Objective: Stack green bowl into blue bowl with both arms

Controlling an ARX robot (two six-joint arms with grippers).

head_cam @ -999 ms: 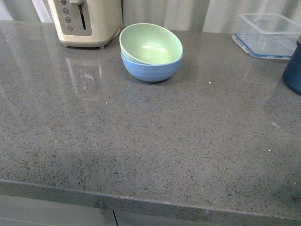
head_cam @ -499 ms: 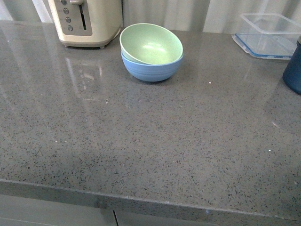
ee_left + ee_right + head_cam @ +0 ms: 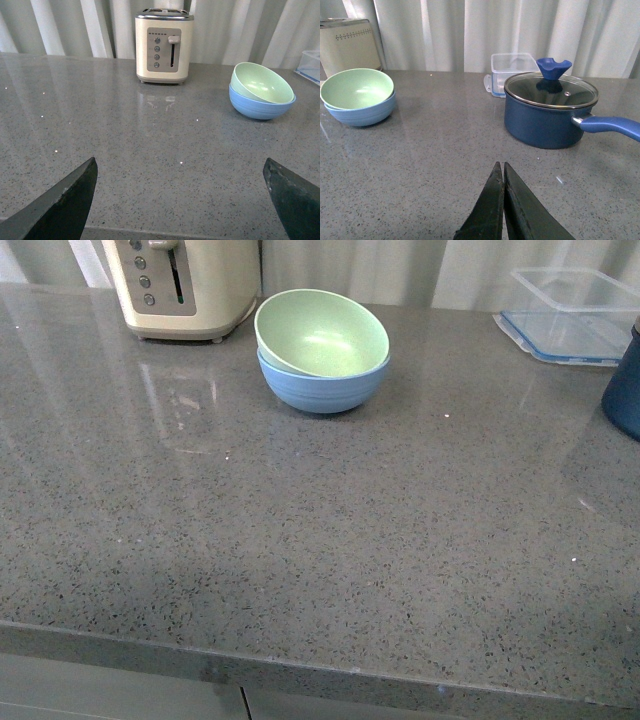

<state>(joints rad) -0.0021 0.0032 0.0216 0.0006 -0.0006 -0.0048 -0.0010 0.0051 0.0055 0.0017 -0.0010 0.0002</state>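
Green bowl (image 3: 320, 332) sits tilted inside the blue bowl (image 3: 322, 385), well apart from the spread left gripper (image 3: 180, 200) and the seemingly closed right gripper (image 3: 503, 195).

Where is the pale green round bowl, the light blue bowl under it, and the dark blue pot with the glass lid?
Pale mint-green round bowl (image 3: 322, 337), front view, on its inside.
Light sky-blue round bowl (image 3: 322, 392), front view, on its ridged outer wall.
Dark blue pot with glass lid (image 3: 540, 125), right wrist view, on its side wall.
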